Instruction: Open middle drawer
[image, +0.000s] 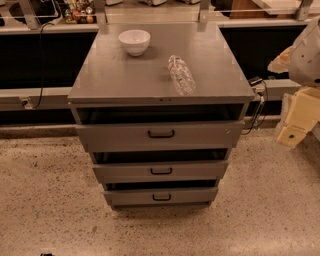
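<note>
The grey metal cabinet (160, 82) stands in the middle of the camera view with three drawers stacked in its front. The middle drawer (200, 172) has a medium-height front panel with a small black pull handle (161, 171) at its centre. A dark gap shows above its panel. The top drawer (115, 136) has the tallest panel and the bottom drawer (130, 197) the narrowest. My gripper (292, 129), cream-coloured, hangs at the right edge of the view, well to the right of the cabinet and apart from it, at about the height of the top drawer.
A white bowl (134, 41) and a clear plastic bottle (181, 75) lying on its side rest on the cabinet top. A counter or shelf runs behind the cabinet, with cables at left and right. Speckled floor lies in front.
</note>
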